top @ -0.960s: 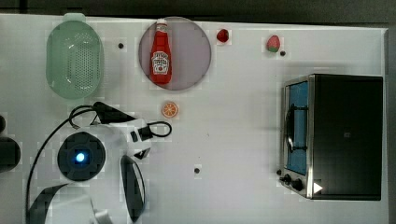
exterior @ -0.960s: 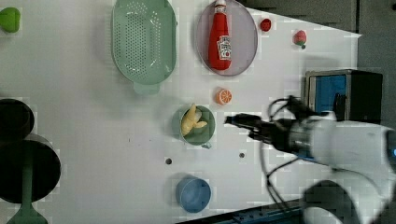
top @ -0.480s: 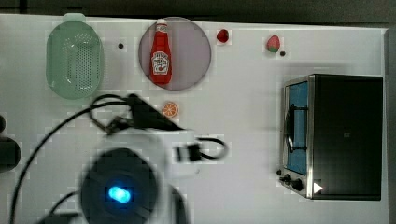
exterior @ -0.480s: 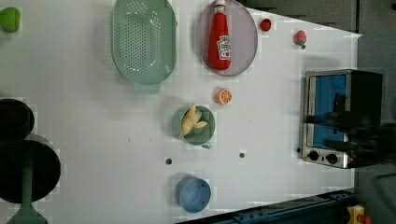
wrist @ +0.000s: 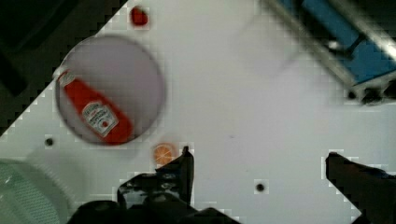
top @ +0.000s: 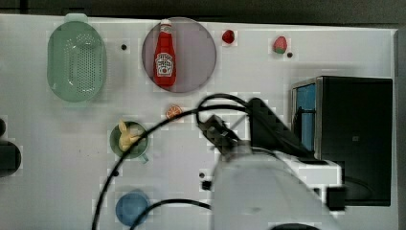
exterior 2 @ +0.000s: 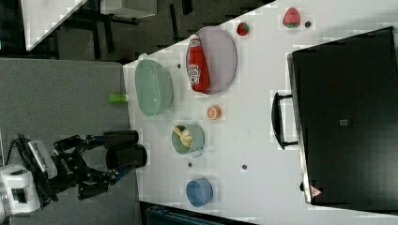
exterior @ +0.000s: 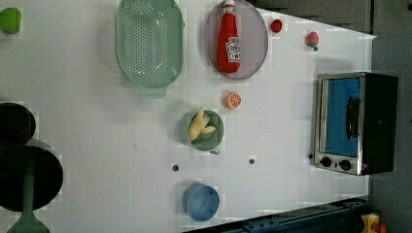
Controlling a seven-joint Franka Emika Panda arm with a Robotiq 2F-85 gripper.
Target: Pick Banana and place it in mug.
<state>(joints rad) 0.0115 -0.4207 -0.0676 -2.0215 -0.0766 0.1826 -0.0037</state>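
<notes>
- The gripper [wrist: 259,161] is wide open and empty — its two dark fingers [wrist: 180,170] stand far apart above the bare white table [exterior: 291,184], touching nothing
- The banana [exterior: 199,125] lies inside the green mug [exterior: 214,138], with one end leaning on the rim
- The blue cup [exterior: 200,202] near the mug looks empty
- The pale green colander [exterior: 149,43] beyond the mug holds nothing
- The grey plate [exterior: 255,39], just beside the colander, carries a red ketchup bottle [exterior: 229,41] lying flat — its white label cannot be read
- An orange slice [exterior: 233,100] lies between mug and plate
</notes>
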